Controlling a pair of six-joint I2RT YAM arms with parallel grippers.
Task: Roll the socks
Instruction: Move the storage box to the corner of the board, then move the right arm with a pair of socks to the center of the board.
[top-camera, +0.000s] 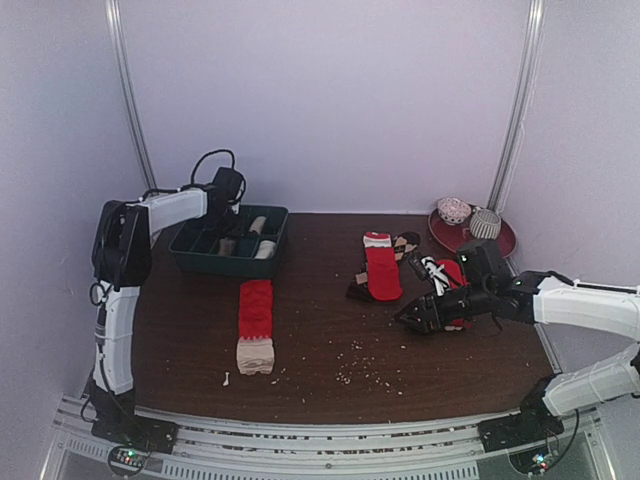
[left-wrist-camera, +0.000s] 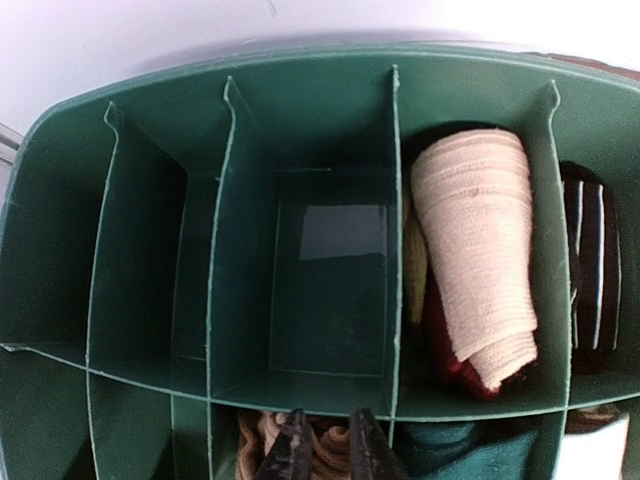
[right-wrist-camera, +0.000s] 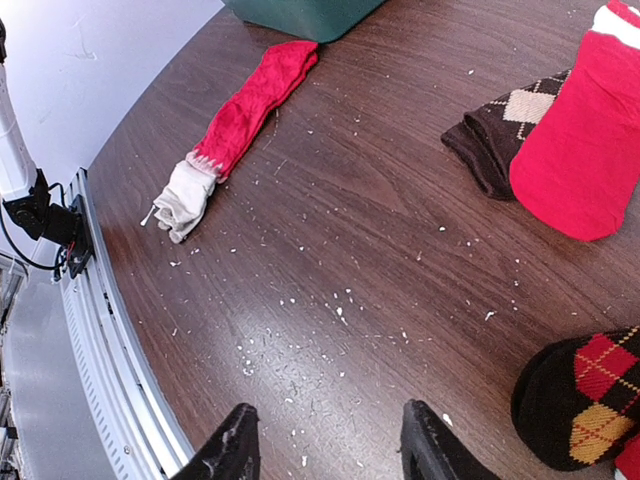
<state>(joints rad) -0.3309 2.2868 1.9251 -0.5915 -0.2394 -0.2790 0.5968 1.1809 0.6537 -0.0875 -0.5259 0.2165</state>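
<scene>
A red sock with a cream end (top-camera: 255, 325) (right-wrist-camera: 240, 115) lies flat in front of the dark green tray (top-camera: 190, 250) (left-wrist-camera: 150, 250). A second red sock (top-camera: 382, 268) (right-wrist-camera: 575, 140) lies over a brown diamond-patterned sock (top-camera: 358, 288) (right-wrist-camera: 500, 125) at mid-table. My left gripper (top-camera: 228, 212) (left-wrist-camera: 328, 425) hangs over the tray's near compartment. Its fingers stand a narrow gap apart over a tan rolled sock (left-wrist-camera: 335, 445); whether they pinch it is unclear. A cream and red roll (left-wrist-camera: 475, 250) fills another compartment. My right gripper (top-camera: 412, 320) (right-wrist-camera: 325, 440) is open over bare table.
A dark sock with red and yellow diamonds (right-wrist-camera: 585, 395) (top-camera: 450, 272) lies beside my right gripper. A black striped sock (left-wrist-camera: 592, 270) sits in the tray's right compartment. A red plate (top-camera: 505, 240) at the back right holds two rolled balls. White lint specks dot the tabletop (top-camera: 360, 375).
</scene>
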